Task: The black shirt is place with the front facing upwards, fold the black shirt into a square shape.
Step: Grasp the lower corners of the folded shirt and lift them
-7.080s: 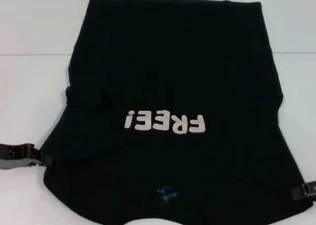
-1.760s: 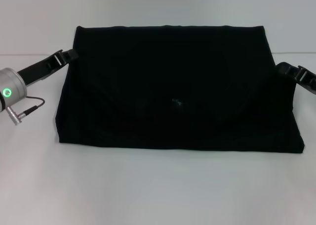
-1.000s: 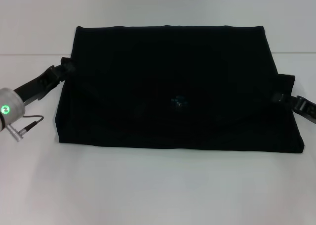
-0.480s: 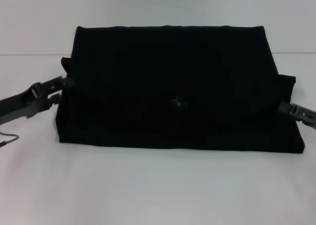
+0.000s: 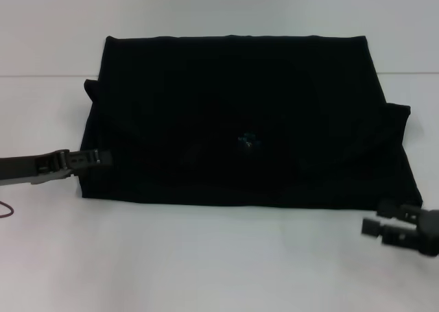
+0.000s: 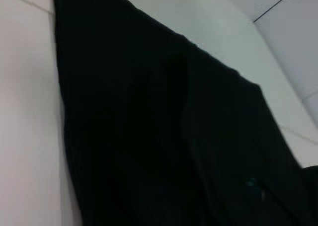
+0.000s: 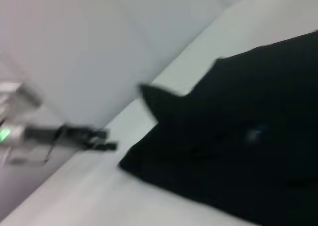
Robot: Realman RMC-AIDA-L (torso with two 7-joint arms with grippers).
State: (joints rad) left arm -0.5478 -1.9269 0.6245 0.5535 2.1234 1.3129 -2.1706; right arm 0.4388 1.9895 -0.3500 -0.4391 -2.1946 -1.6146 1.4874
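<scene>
The black shirt (image 5: 240, 113) lies folded into a wide flat rectangle on the white table (image 5: 206, 257), print hidden. A small blue label (image 5: 247, 141) shows near its middle. My left gripper (image 5: 104, 158) reaches in low from the left, open, its tips at the shirt's near-left edge. My right gripper (image 5: 374, 217) hovers open over bare table just in front of the shirt's near-right corner, holding nothing. The left wrist view shows the shirt (image 6: 149, 136) with white table on both sides. In the right wrist view the shirt (image 7: 238, 156) lies ahead, with the left gripper (image 7: 105, 140) far off beyond it.
A seam line crosses the table (image 5: 48, 75) under the shirt's far part. Small sleeve tips stick out at the shirt's left (image 5: 89, 87) and right (image 5: 401, 113) sides. A thin cable (image 5: 7, 210) hangs by the left arm.
Both grippers have moved toward the table's near edge along the shirt's sides. The right one has come off the shirt's right edge onto bare table. The shirt has stayed folded and still.
</scene>
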